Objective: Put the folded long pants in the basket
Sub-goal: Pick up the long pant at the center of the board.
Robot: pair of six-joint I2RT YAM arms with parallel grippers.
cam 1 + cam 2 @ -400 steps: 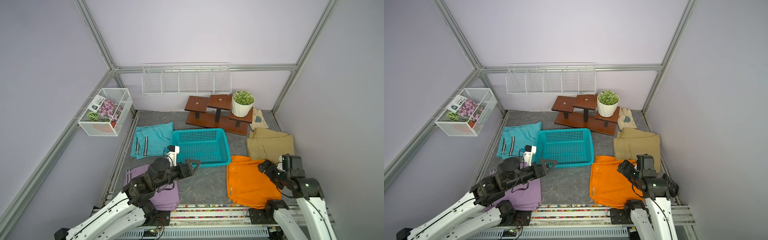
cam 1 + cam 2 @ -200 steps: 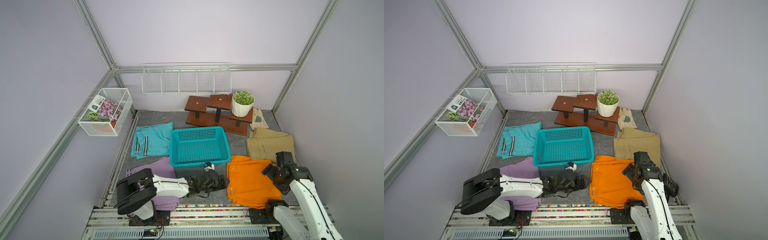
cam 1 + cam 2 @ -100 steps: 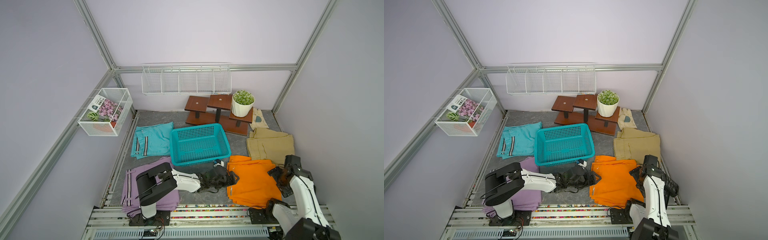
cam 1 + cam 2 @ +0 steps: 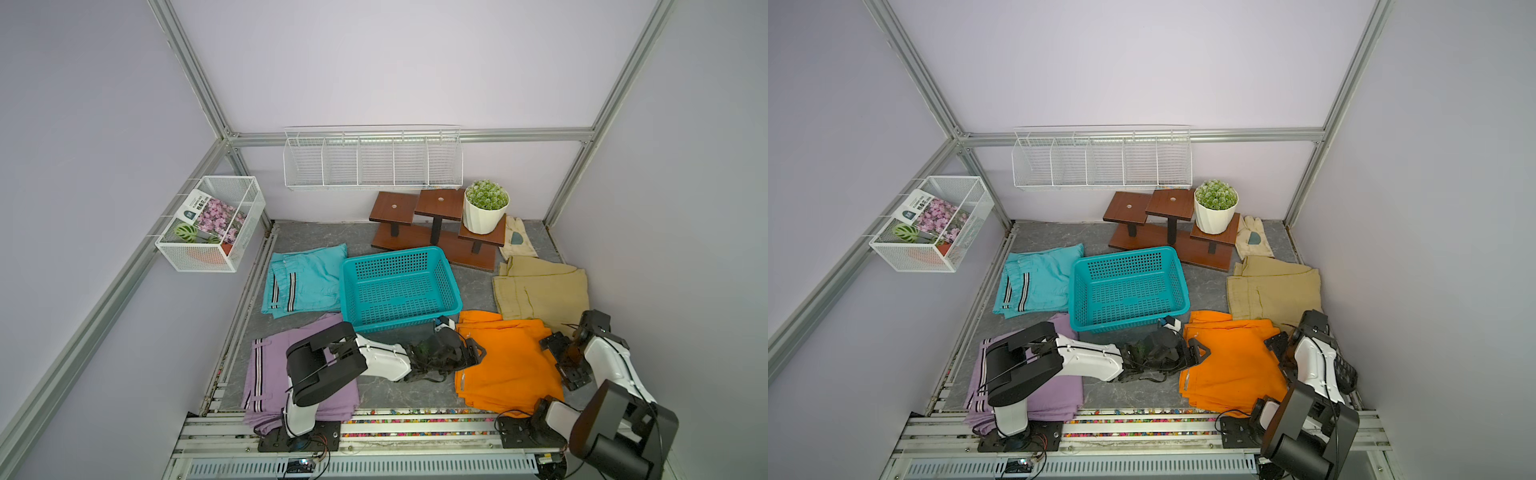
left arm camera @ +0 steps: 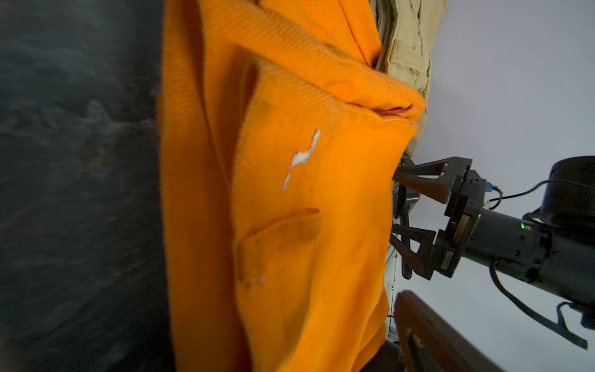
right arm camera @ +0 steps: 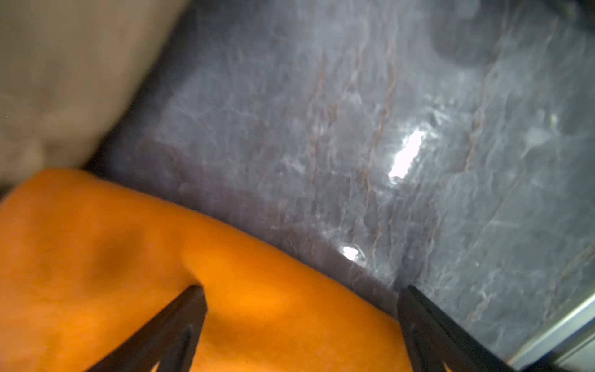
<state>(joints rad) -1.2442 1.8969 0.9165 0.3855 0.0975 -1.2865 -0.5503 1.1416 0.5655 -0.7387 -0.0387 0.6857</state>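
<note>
1. Orange folded trousers (image 4: pixel 505 365), a flat rectangular cloth bundle, lie on the grey marbled tabletop (image 4: pixel 316 237). They sit just beside the front right corner of the teal perforated plastic basket (image 4: pixel 392 252), outside it.
2. Left gripper (image 4: pixel 473 353): the jaws are spread apart, low at the bundle's left edge, with nothing clamped. The left wrist view shows the orange cloth at close range.
3. Right gripper (image 4: pixel 561 359): the jaws are spread wide at the bundle's right edge. In the right wrist view one finger (image 6: pixel 180 315) lies over orange cloth and the other over bare tabletop. No cloth is pinched.
4. Khaki folded trousers (image 4: pixel 540 291) lie behind the orange bundle, with the edges touching.
5. Teal folded trousers with striped trim (image 4: pixel 307 282) lie against the basket's left wall.
6. Lilac folded trousers (image 4: pixel 270 374) lie at front left, partly under the left arm. All four bundles rest on the tabletop, outside the basket.
7. Writing: a printed packet (image 4: pixel 208 212) showing pink flowers stands in the white wire mesh box (image 4: pixel 251 216) on the left wall. Its white header carries a dark logo and lines of text too small to read.
8. A small white fleck (image 5: pixel 302 157) marks the orange cloth in the left wrist view. Whether it is a label cannot be told.
</note>
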